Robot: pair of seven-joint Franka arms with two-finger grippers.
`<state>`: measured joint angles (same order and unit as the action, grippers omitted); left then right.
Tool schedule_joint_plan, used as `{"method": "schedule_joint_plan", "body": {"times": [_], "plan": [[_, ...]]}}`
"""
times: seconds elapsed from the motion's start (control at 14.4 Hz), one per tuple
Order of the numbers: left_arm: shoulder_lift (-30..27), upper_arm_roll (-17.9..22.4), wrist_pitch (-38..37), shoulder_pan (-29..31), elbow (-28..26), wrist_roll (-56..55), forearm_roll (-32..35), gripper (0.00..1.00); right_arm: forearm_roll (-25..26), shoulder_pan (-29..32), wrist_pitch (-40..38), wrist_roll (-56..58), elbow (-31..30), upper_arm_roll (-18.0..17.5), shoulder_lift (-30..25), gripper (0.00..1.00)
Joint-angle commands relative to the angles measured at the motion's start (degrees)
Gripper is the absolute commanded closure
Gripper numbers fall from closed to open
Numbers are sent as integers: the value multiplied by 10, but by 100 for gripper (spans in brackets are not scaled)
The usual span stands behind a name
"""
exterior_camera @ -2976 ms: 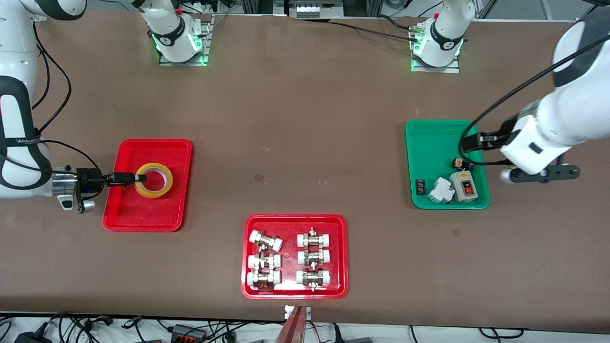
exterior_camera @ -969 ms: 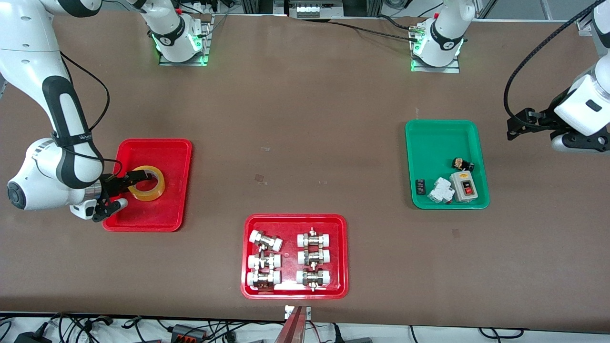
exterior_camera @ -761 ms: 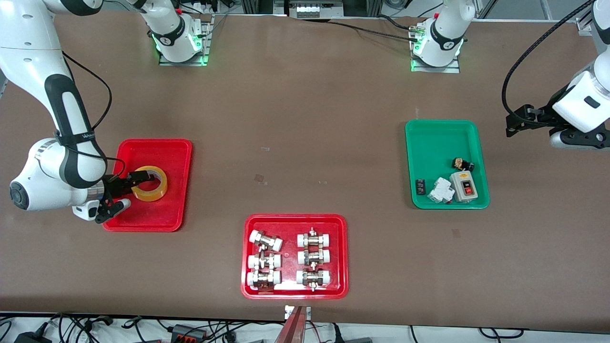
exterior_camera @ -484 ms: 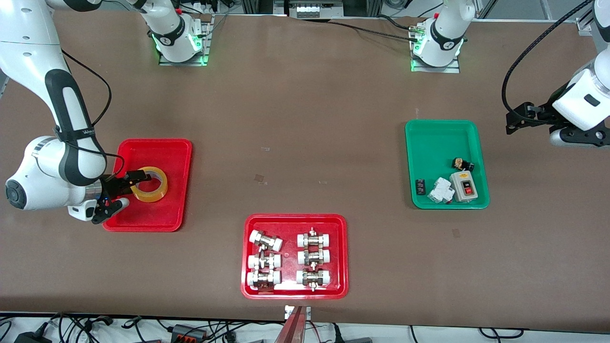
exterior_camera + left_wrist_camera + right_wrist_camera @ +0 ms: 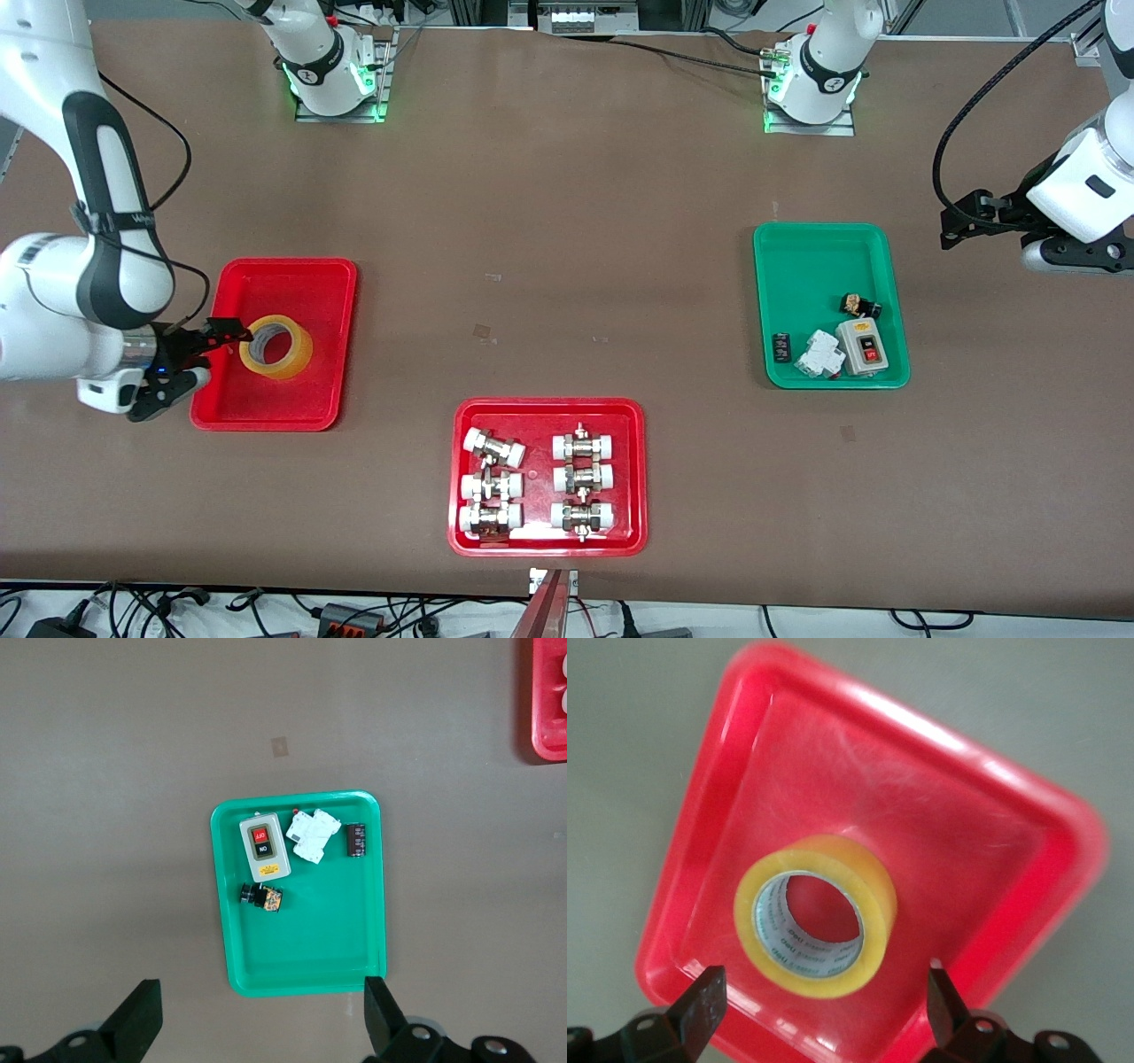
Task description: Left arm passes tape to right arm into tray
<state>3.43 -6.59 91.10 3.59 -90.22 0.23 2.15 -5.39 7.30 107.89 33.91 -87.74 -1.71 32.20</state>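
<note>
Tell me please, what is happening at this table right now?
The yellow tape lies flat in the red tray at the right arm's end of the table. The right pincer is open beside the roll, over the tray's edge, and holds nothing. The left pincer is also open and empty; that arm waits up in the air near the green tray of small electrical parts. A second red tray with metal fittings sits nearer the front camera.

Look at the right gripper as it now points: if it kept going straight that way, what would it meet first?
Most likely the tape. The right gripper is open and aimed at the roll lying flat in the red tray, with nothing between them; how much gap remains is unclear.
</note>
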Motion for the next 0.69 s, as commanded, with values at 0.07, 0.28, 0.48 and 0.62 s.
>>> {"method": "schedule_joint_plan", "body": {"times": [0.07, 0.28, 0.48, 0.62], "plan": [[-11, 0, 6, 0, -8, 4, -17, 0, 21, -34, -64, -215, 1, -2, -84, 0], [-11, 0, 6, 4, -8, 6, -18, 0, 26, -35, -132, -283, 29, -3, -127, 0], [-11, 0, 6, 3, -7, 7, -18, 0, 34, -26, -217, -278, 106, 1, -130, 0], [-11, 0, 6, 4, -7, 7, -19, 0, 35, -19, -231, -293, 123, 2, -129, 0]]}}
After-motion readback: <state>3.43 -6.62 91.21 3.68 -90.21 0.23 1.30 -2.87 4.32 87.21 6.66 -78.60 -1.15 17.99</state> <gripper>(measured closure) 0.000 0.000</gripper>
